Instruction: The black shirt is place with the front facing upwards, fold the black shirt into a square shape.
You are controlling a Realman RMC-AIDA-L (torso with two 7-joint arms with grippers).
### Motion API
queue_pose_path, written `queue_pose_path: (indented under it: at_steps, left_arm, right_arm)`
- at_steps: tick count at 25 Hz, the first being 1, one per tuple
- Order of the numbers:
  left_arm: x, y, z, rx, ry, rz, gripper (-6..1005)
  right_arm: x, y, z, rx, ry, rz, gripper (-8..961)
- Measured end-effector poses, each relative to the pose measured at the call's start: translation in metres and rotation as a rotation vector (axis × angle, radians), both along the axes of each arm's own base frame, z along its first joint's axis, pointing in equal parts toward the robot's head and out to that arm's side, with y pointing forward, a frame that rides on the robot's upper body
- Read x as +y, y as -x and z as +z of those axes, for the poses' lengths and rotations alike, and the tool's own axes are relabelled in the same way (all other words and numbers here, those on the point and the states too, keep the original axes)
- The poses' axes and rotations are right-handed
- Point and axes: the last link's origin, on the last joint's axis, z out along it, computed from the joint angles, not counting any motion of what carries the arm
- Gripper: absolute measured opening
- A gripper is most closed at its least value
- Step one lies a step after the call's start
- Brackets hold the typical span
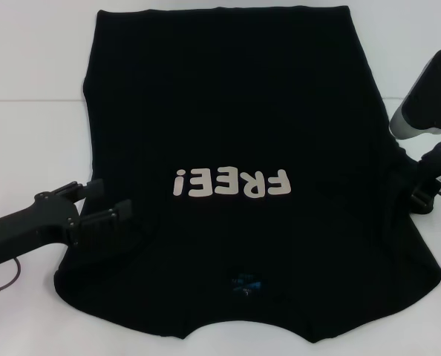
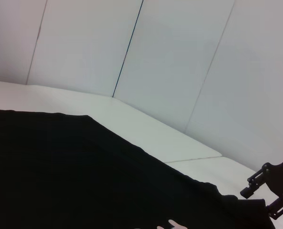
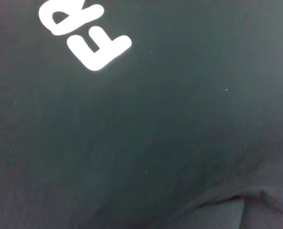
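Right now the black shirt [image 1: 228, 133] is lying spread front-up across the white table [image 1: 27, 141], its white "FREE!" lettering [image 1: 230, 182] reading upside down in the head view and its small blue neck label [image 1: 248, 284] sitting near the edge closest to the robot. Its hem is lying at the far side of the table, and the sleeves are flaring out toward the near corners. The left gripper [image 1: 102, 202] is positioned at the shirt's left edge, beside the sleeve, with its two black fingers [image 1: 109, 216] standing apart and pointing in toward the cloth; whether they are touching the fabric cannot be told. The right gripper [image 1: 428, 189] is sitting at the shirt's right edge, by the other sleeve, and its pincer is apart against the dark cloth. The right wrist view is showing black fabric up close, with the letters "FR" [image 3: 84, 33] and a soft fold across the cloth.
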Motion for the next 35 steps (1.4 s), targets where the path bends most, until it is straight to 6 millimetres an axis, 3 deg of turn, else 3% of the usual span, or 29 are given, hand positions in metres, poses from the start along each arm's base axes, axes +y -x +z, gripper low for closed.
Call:
queue_pose_path:
  at_steps: [15, 21, 24, 35]
  left_arm:
    - [0.0, 0.0, -0.001, -0.002, 0.0, 0.002, 854]
    - [0.001, -0.001, -0.001, -0.003, 0.0, -0.001, 852]
    - [0.001, -0.001, -0.001, -0.003, 0.0, -0.002, 850]
    - [0.001, -0.001, 0.0, -0.001, -0.001, -0.002, 845]
  right_arm:
    - [0.007, -0.002, 0.003, -0.005, -0.046, 0.0, 635]
    - [0.009, 0.0, 0.002, -0.027, -0.045, 0.019, 408]
    - [0.008, 0.002, -0.003, -0.056, -0.035, 0.039, 195]
    - [0.01, 0.034, -0.015, -0.17, 0.011, 0.186, 127]
